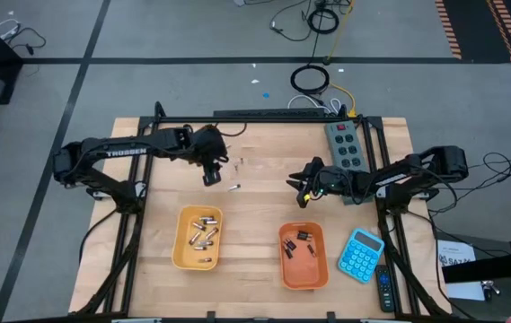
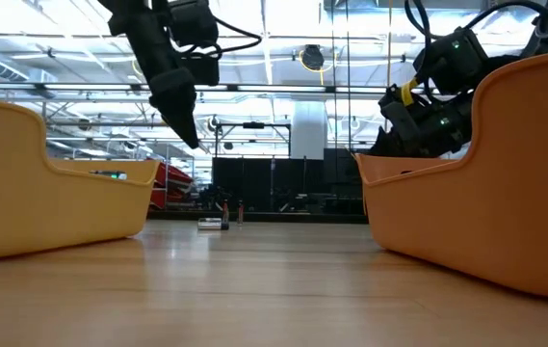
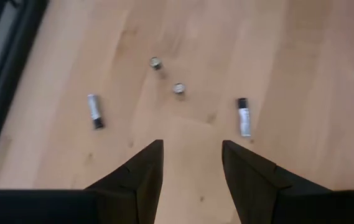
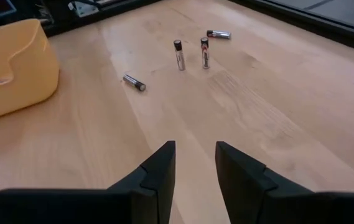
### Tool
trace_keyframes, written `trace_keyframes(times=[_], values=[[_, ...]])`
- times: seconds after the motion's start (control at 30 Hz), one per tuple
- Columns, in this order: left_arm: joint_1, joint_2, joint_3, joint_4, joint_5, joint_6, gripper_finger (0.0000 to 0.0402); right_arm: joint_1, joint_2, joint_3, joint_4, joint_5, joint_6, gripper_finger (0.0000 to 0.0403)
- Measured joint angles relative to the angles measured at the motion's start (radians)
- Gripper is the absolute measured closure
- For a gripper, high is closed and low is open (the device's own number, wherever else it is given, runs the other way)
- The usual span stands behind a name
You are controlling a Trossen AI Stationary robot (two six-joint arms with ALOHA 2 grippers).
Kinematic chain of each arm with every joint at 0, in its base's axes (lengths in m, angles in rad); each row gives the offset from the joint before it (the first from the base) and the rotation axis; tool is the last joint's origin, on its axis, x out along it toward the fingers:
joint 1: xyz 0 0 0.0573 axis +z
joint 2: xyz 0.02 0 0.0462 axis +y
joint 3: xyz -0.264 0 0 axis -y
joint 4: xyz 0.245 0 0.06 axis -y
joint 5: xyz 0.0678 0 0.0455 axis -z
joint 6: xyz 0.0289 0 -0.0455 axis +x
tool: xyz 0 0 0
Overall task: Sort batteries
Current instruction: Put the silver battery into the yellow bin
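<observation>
Several loose batteries [image 3: 243, 116] are on the bare wood at mid-table: two stand on end [image 4: 178, 55] and two lie on their sides [image 4: 134, 82]. My left gripper [image 3: 191, 149] hangs open above them, pointing steeply down, with nothing between its fingers. My right gripper [image 4: 195, 152] is low over the table to their right, open and empty, aimed toward them. A yellow tray [image 1: 183, 254] near the front holds several silvery batteries. An orange tray [image 1: 318, 269] beside it holds a few dark ones.
A blue calculator [image 1: 361, 254] lies to the right of the orange tray. A grey power strip [image 1: 345, 144] sits at the far right of the table. Bare wood lies between the loose batteries [image 1: 235, 187] and the trays. In the low view both trays [image 2: 52, 193] stand close in front.
</observation>
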Motion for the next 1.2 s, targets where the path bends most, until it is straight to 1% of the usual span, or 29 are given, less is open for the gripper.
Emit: trace_keyframes(times=[0.1,0.27,0.4,0.6,0.83,1.0,1.2], values=[[0.014,0.000,0.000,0.001,-0.027,-0.017,0.0229,0.000,0.000,0.000,0.010,0.000,0.021,0.0298],[0.028,0.000,0.000,-0.011,-0.031,0.007,0.0229,0.000,0.000,0.000,0.024,-0.002,0.070,0.0298],[0.032,0.000,0.000,-0.009,-0.033,0.033,0.0229,0.000,0.000,0.000,0.018,-0.002,0.060,0.0298],[0.070,0.001,0.000,0.047,-0.034,0.064,0.0229,0.000,0.000,0.000,0.018,-0.002,0.065,0.0298],[0.110,0.011,-0.013,0.012,0.026,0.118,0.0229,0.000,0.000,0.000,0.018,-0.002,0.065,0.0298],[0.114,0.013,-0.026,0.035,0.023,0.191,0.0229,0.000,0.000,0.000,0.012,-0.003,0.065,0.0298],[0.114,0.013,-0.026,0.063,0.016,0.193,0.0229,0.000,0.000,0.000,0.013,-0.003,0.065,0.0298]])
